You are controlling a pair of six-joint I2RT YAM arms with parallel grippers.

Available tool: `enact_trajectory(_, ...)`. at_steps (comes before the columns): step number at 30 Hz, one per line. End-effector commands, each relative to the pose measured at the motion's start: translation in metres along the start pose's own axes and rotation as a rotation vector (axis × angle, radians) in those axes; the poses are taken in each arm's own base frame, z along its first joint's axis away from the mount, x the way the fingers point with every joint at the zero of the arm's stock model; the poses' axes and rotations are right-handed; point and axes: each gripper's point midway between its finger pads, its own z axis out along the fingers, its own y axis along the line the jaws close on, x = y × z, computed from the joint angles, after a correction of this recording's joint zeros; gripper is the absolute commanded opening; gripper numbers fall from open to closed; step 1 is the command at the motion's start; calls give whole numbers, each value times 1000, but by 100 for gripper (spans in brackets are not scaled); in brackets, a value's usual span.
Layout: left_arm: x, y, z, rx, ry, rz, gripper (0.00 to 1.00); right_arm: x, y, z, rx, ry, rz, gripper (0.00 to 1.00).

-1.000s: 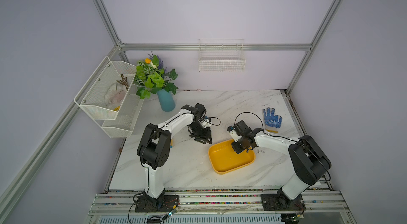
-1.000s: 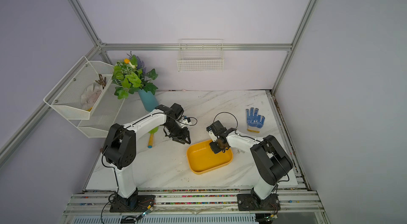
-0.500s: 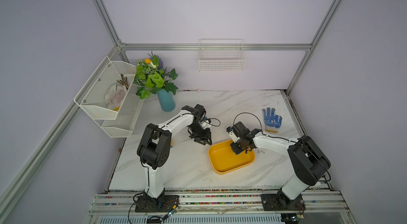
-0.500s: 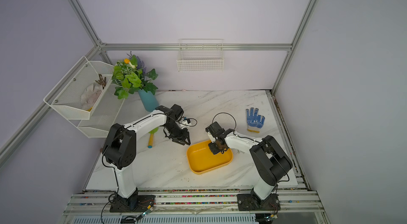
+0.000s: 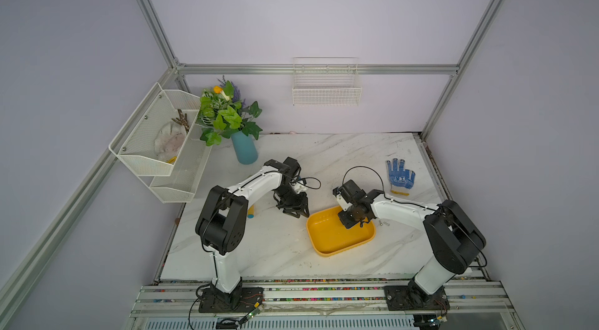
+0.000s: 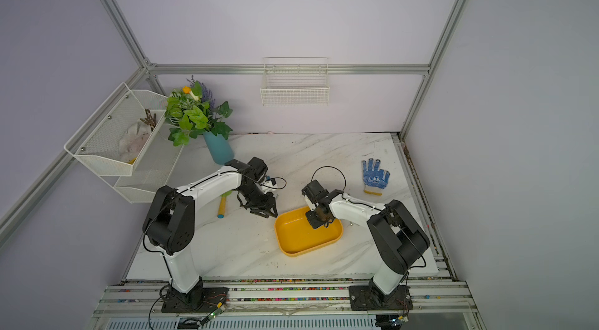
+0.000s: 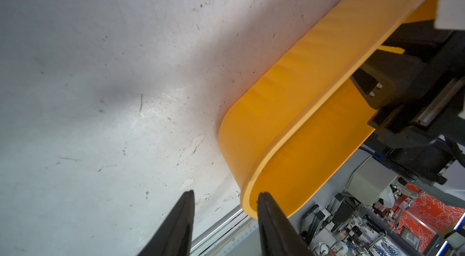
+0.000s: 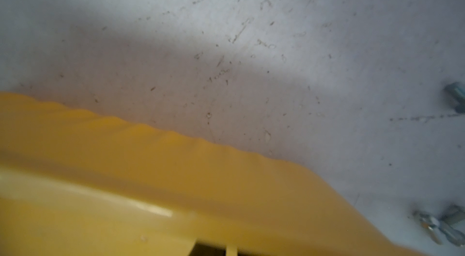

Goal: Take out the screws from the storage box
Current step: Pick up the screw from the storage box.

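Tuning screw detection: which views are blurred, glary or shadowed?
Right wrist: soft all over, storage box rim smeared with a glare streak, screws fuzzy at the edge. Left wrist: sharp, soft shadow on the table. Both top views: sharp.

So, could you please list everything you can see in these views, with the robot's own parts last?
storage box: one, yellow-orange, on the table between the arms
screws: at least three, silvery, on the table beside the box; any inside it are hidden
glove: one, blue and white, on the table beyond the right arm
vase: one, teal, back of the table, holding a green plant
tool: one, yellow handle, on the table behind the left arm
wire basket: one, white, back wall
mesh shelf: one, white, two tiers, left wall, holding a pale cloth
table: one, white marble
left end effector: open, at the box's corner
right end effector: inside the box, fingers hidden
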Motion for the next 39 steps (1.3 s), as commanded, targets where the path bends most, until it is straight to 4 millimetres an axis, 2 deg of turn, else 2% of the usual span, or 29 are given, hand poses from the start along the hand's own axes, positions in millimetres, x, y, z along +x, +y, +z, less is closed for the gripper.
enact_trajectory(1,11,6,0,-10,-12,-63,46,-4,-2,-6,22,2,25,10)
enact_trajectory(8,16,7,-6,-24,-46,-95,46,-4,2,-12,1,-27,36,9)
enact_trajectory(13,18,6,-10,-25,-61,-103,46,-7,-4,-22,37,-39,8,14)
enact_trajectory(15,17,5,-12,-24,-68,-107,46,-6,-1,-23,17,-24,60,16)
enact_trajectory(19,16,4,-11,-17,-77,-114,46,-9,15,-20,-70,-8,157,25)
enact_trajectory(24,15,3,-11,-11,-78,-112,46,-11,16,-16,-78,-14,195,33)
enact_trajectory(30,14,3,-8,-8,-73,-113,46,-7,9,-7,-27,25,162,35)
enact_trajectory(35,14,3,-6,-2,-69,-116,47,-18,22,-2,-94,14,230,36)
enact_trajectory(39,16,4,-6,-6,-66,-113,47,-17,17,4,-62,20,267,37)
